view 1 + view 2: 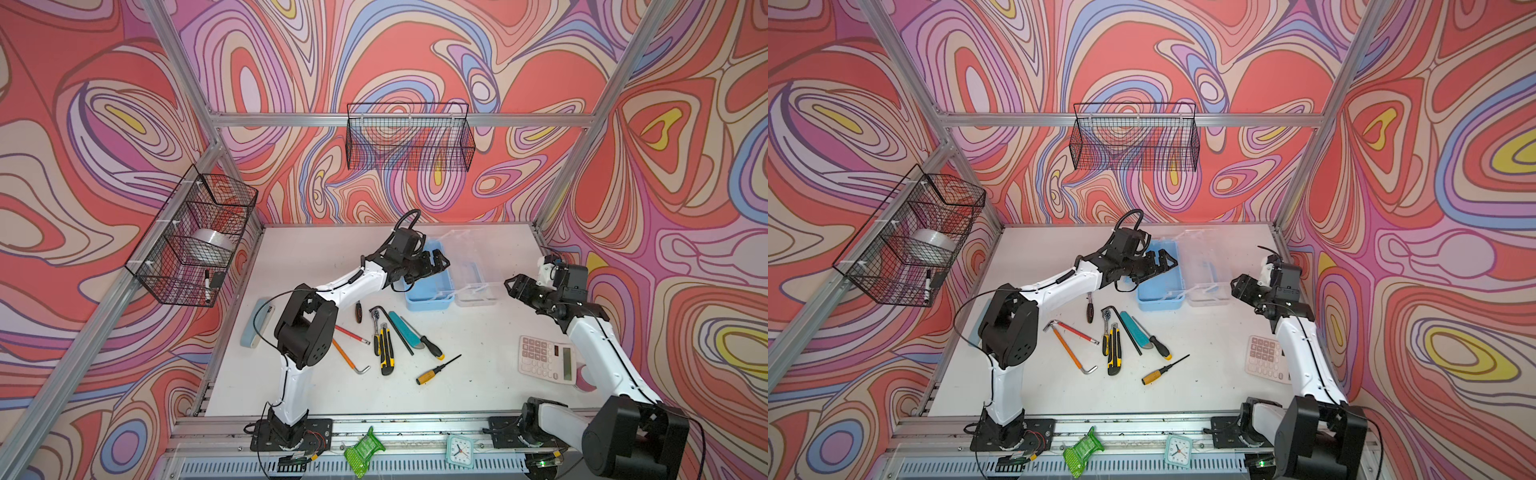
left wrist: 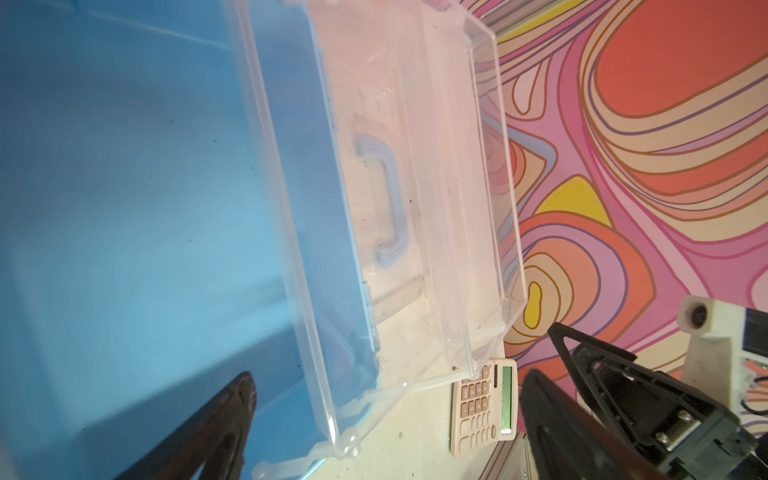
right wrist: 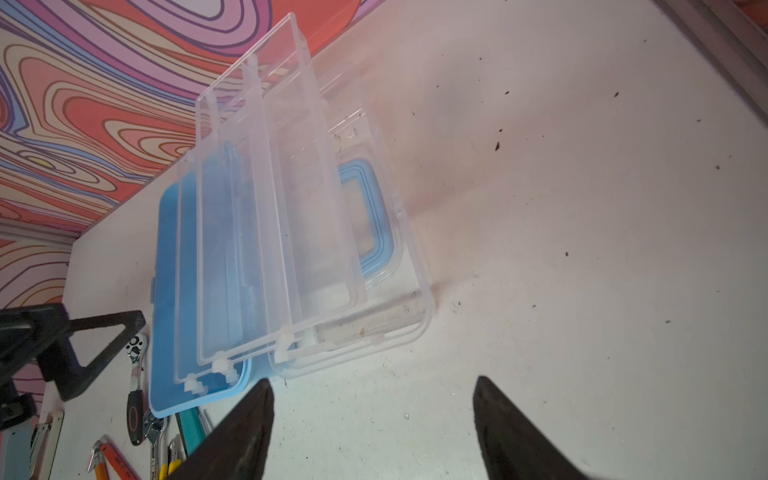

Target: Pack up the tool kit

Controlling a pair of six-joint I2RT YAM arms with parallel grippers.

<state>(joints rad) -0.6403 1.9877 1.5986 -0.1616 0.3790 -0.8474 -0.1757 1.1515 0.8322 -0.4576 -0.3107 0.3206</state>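
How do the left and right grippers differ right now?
The left gripper hangs over the open blue box; the right gripper is beside the clear lid, over bare table. The left gripper's jaws look spread wider than the right gripper's. Both are open and hold nothing.

We see a white table (image 1: 478, 395) with a light blue box (image 1: 428, 305) towards the back, its clear lid (image 1: 478, 297) lying open beside it. In front we find a ratchet (image 1: 377, 316), a red hex key (image 1: 351, 334), an orange hex key (image 1: 349, 357), a yellow-black utility knife (image 1: 386, 353), a teal knife (image 1: 405, 330) and a yellow-handled screwdriver (image 1: 436, 370). A stapler (image 1: 253, 328) lies at the left edge and a pink calculator (image 1: 544, 359) at the right.
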